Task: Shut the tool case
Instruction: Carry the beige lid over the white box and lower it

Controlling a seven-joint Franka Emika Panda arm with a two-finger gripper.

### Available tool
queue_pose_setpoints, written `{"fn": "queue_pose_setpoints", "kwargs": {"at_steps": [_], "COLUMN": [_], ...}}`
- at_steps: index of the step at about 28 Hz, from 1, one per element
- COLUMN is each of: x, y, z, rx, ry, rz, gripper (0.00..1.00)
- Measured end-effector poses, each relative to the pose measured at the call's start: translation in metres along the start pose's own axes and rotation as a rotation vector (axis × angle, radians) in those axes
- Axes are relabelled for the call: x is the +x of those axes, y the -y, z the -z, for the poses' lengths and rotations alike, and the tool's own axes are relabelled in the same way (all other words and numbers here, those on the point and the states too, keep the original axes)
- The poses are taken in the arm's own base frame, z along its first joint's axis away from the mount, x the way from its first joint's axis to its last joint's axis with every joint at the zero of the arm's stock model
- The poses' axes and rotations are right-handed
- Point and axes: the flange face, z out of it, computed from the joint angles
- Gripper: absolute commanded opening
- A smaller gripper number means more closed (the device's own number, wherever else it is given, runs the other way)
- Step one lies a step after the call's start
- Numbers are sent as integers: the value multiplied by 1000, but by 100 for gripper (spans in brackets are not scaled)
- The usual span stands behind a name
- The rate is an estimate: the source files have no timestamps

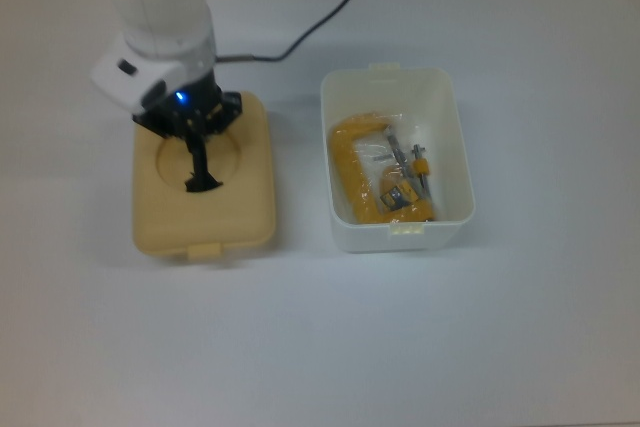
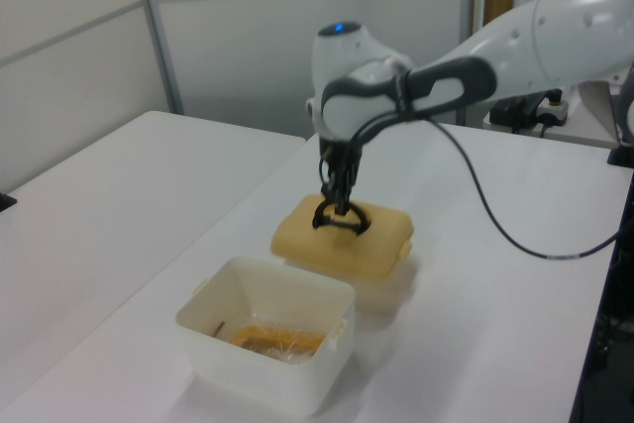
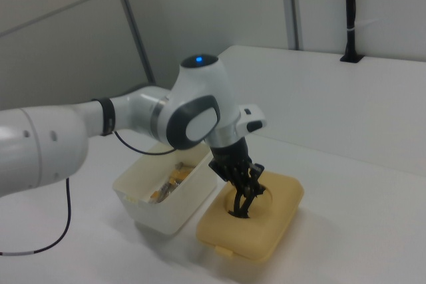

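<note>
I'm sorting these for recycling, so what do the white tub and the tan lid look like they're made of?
The white tub looks like thin moulded plastic, slightly translucent, with rounded corners and a small moulded tab on its rim. The tan lid looks like opaque matt plastic, with soft rounded edges and a round recess. Its black handle, at the gripper, is probably plastic too.
</note>
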Motion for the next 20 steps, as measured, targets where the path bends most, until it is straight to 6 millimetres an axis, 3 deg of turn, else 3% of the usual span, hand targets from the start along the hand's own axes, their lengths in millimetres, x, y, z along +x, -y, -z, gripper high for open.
{"fn": "queue_pose_setpoints", "kwargs": {"at_steps": [5,10,15,20], "x": [-13,-17,-13,-6], "y": [-17,-14,8,44], "z": [51,83,99,104], "rx": [18,43,81,88], "ry": [16,39,15,13], "rz": [-27,-33,-125,-164], "gripper": [0,0,0,0]}}
